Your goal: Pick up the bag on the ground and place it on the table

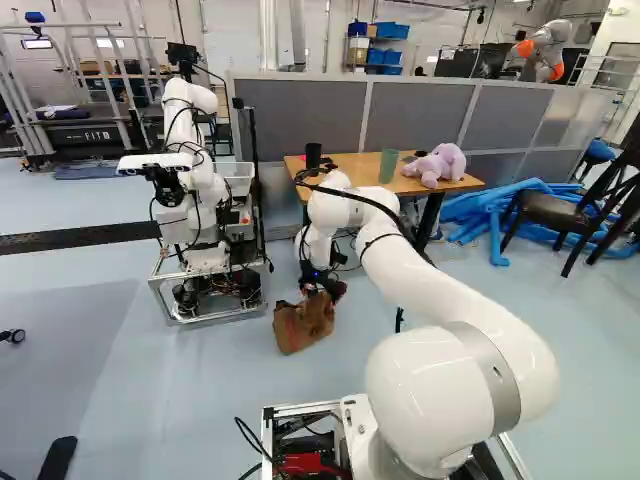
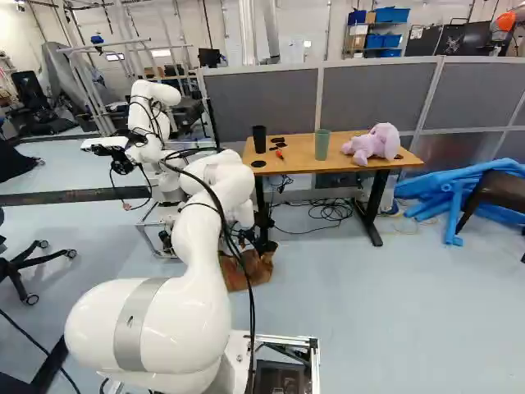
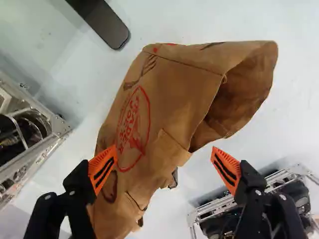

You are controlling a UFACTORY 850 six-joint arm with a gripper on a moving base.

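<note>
A brown paper bag sits on the pale blue-grey floor, a little left of the middle of the left base view. The white arm reaches out over it, with the black claw directly above the bag. In the wrist view, the claw is spread wide and grasps nothing. One of its orange pads is over the bag's side, beside a red printed oval; the other is over bare floor past the bag's edge. Whether the nearer finger touches the paper, I cannot tell. The bag is creased and leaning, and its open mouth lies ahead of the fingers.

Beyond the bag is a wooden-topped table with dark legs. It bears a black cup, a green cup and a purple plush toy, the toy near the table's right end in the right base view. Another robot, also white, stands left of the bag in the left base view. Blue tubes lie heaped near a dark chair at that view's right, and grey partition panels run behind the table.
</note>
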